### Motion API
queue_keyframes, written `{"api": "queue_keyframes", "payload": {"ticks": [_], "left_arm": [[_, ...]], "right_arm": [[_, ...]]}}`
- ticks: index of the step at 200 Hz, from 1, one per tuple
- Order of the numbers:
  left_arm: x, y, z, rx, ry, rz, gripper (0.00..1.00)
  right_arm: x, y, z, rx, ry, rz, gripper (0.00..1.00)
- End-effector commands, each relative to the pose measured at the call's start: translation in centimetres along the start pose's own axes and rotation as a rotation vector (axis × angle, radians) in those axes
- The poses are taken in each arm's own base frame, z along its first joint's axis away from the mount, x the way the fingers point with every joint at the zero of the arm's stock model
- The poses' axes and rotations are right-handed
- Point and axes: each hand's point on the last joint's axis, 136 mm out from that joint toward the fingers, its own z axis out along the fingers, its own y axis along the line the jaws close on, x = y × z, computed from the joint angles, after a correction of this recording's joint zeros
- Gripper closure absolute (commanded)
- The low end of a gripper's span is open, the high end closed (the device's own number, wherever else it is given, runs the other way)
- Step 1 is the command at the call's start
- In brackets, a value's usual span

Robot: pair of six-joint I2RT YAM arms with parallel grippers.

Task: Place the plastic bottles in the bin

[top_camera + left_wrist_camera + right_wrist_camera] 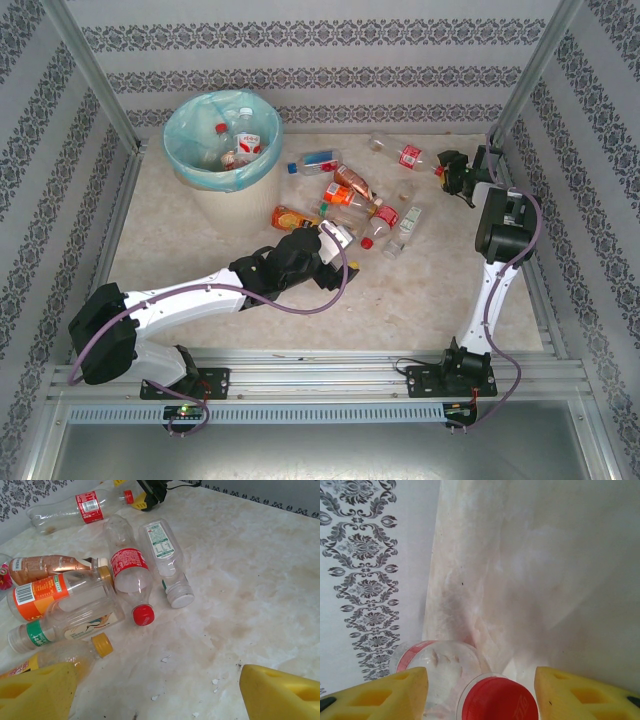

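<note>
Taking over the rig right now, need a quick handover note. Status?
Left hand: open, holding nothing, hovering by the centre pile.
Right hand: fingers either side of a red-capped bottle at the far right; grip unconfirmed.
Done: a few bottles lie in the bin.
Left: the pile, the red-capped bottle, and a stray bottle near the bin.
</note>
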Motion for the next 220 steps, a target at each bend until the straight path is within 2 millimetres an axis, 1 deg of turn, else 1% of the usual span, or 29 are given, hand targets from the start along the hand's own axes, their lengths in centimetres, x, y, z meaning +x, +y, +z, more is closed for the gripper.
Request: {"api": "queue_keyframes", "payload": {"ticks": [1,34,43,63,87,123,138,158,166,187,206,220], "left_arm": [[0.0,0.2,-0.3,-0.014,0.0,0.017,0.15],[0.1,0.4,-0.5,-0.021,-0.002,0.018,0.15],[0.1,0.4,-0.6,-0.022,-0.004,0.019,0.15],[0.0,0.4,-0.7,-0.023,-0.008,0.02,0.15],[-0.1,0.5,-0.8,-0.026,-0.014,0.019,0.15],[-0.7,0.6,-1.3,-0.027,-0.033,0.013,0.15],[-0.9,0.6,-1.5,-0.03,-0.044,0.012,0.15],[-1.0,0.7,-1.8,-0.033,-0.05,0.013,0.15],[-1.0,0.8,-2.0,-0.032,-0.053,0.014,0.15],[-1.2,1.0,-2.7,-0.04,-0.067,0.014,0.15],[-1.6,1.4,-3.3,-0.061,-0.083,0.03,0.15],[-2.2,1.8,-3.8,-0.079,-0.096,0.049,0.15]], "right_arm": [[2.6,0.3,0.5,-0.007,0.063,0.022,0.43],[2.8,0.5,0.4,-0.015,0.059,0.029,0.46],[2.8,0.6,0.3,-0.019,0.056,0.028,0.49],[2.8,0.6,0.2,-0.02,0.051,0.028,0.53],[2.6,0.9,-0.2,-0.03,0.048,0.027,0.63],[2.6,1.7,-1.3,-0.038,0.024,0.018,0.67],[2.4,2.2,-2.0,-0.048,0.013,0.014,0.72],[2.2,3.2,-2.9,-0.06,-0.006,0.001,0.73],[2.3,3.6,-3.3,-0.064,-0.011,-0.009,0.76],[2.2,4.7,-4.5,-0.074,-0.033,-0.032,0.79],[2.0,6.0,-6.0,-0.093,-0.053,-0.054,0.84],[1.9,7.4,-7.6,-0.117,-0.07,-0.076,0.86]]}}
